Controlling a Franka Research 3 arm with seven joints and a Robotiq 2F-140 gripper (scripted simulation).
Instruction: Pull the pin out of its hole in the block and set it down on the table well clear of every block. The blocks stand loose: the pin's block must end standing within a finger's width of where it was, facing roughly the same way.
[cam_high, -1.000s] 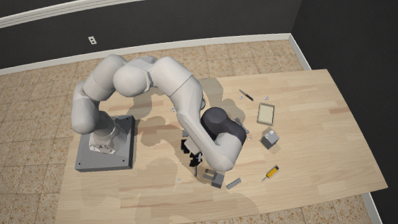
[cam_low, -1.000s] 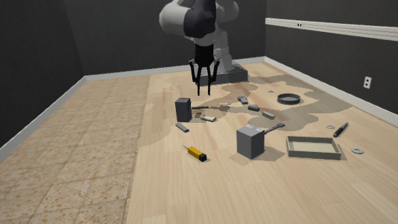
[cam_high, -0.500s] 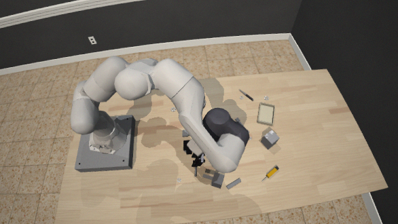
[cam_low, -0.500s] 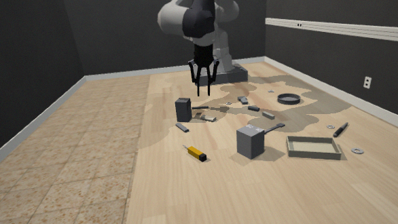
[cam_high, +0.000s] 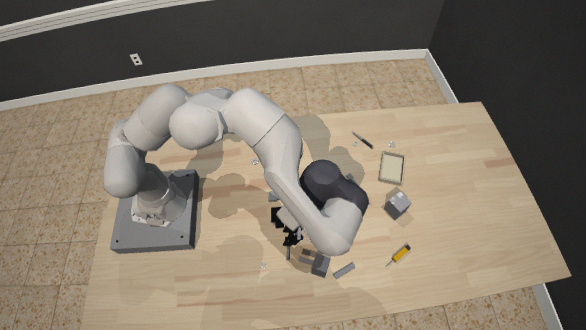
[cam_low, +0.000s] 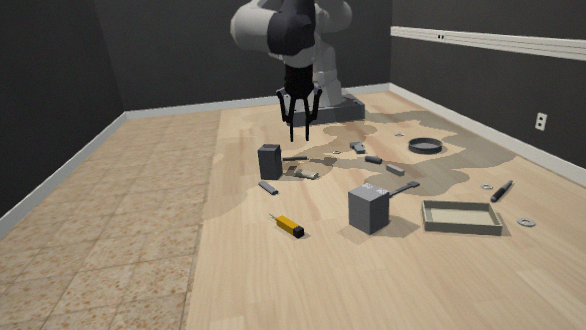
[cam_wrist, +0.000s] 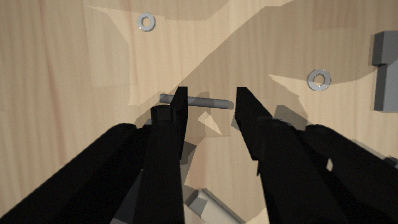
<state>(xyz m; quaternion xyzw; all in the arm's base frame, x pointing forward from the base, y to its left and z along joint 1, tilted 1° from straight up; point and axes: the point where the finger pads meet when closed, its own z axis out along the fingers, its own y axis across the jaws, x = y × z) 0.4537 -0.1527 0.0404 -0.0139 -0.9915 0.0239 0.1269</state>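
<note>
A thin grey pin (cam_wrist: 205, 102) (cam_low: 295, 158) lies flat on the wooden table, straight below my gripper (cam_wrist: 211, 102) (cam_low: 299, 139) (cam_high: 294, 239). The gripper hangs well above the table with its black fingers partly apart and nothing between them. A dark grey upright block (cam_low: 270, 161) (cam_high: 320, 265) stands just beside the pin; I cannot tell from these views whether the pin touches it. In the wrist view the fingers partly hide the block.
Small grey parts (cam_low: 306, 174) (cam_low: 268, 187) lie around the block. A grey cube (cam_low: 368, 207) (cam_high: 397, 205), a shallow tray (cam_low: 461, 231) (cam_high: 391, 156), a yellow-handled tool (cam_low: 290, 226) (cam_high: 400, 254), a round dish (cam_low: 425, 145) and washers (cam_wrist: 146, 22) (cam_wrist: 318, 79) are scattered about.
</note>
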